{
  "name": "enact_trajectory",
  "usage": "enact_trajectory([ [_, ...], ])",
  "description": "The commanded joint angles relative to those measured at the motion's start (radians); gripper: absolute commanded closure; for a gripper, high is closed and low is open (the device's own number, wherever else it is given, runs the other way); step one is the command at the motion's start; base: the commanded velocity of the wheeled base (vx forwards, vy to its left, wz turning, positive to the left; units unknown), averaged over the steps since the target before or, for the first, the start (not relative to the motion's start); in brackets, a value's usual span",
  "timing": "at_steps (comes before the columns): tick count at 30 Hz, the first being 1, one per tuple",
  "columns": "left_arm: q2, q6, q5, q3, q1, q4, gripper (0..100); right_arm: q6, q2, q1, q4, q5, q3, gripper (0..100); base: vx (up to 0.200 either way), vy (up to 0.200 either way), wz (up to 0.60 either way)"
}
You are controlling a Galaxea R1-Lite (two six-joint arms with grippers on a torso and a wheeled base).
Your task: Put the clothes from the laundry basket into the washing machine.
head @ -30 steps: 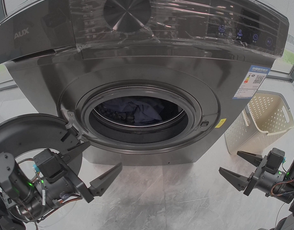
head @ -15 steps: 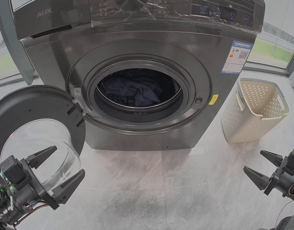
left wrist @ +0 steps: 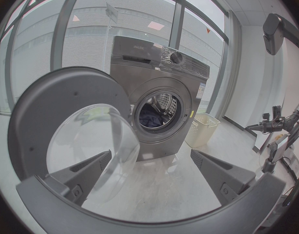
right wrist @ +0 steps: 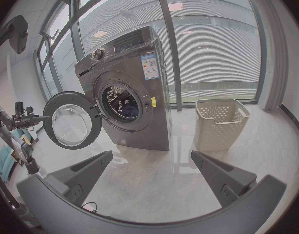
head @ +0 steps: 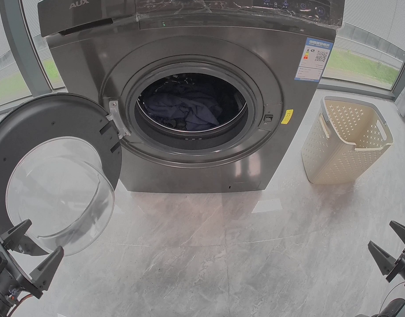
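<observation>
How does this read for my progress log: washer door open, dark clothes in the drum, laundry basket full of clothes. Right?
Not quite: the head view shows the laundry basket empty, not full. The rest stands: the door is open and dark clothes lie in the drum.

Bright daylight from the windows [right wrist: 217, 49]; glare on the floor [head: 264, 205]; fisheye bending at edges

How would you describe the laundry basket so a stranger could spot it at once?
Find the grey washing machine with its round door swung open. On the floor on the side away from that door stands the laundry basket. It is the only cream thing there, with walls full of small holes.
</observation>
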Motion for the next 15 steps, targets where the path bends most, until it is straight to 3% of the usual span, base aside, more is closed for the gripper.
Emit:
enact_trajectory([
  [1,-0.165,0.004,-0.005,0.039,0.084,0.061,0,-0.002,-0.179,-0.079,0.067,0.004,-0.008,0,-0.200,0.000,0.00],
  [4,-0.219,0.002,-0.005,0.064,0.119,0.100,0,-0.002,-0.255,-0.103,0.108,0.007,0.004,0,-0.067,0.000,0.00],
  [11,-0.489,-0.003,-0.031,0.064,0.304,0.382,0,-0.003,-0.512,-0.154,0.358,0.004,0.018,0,0.000,0.000,0.00],
  [12,-0.504,-0.003,-0.034,0.064,0.314,0.392,0,-0.006,-0.534,-0.188,0.392,0.004,0.018,0,0.000,0.000,0.00],
  [13,-0.558,0.004,-0.054,0.064,0.369,0.462,0,-0.028,-0.577,-0.257,0.458,0.004,0.018,0,0.000,0.000,0.00],
  [15,-0.602,0.000,-0.074,0.064,0.398,0.514,0,-0.048,-0.601,-0.260,0.513,-0.019,0.013,0,0.000,0.000,0.00],
])
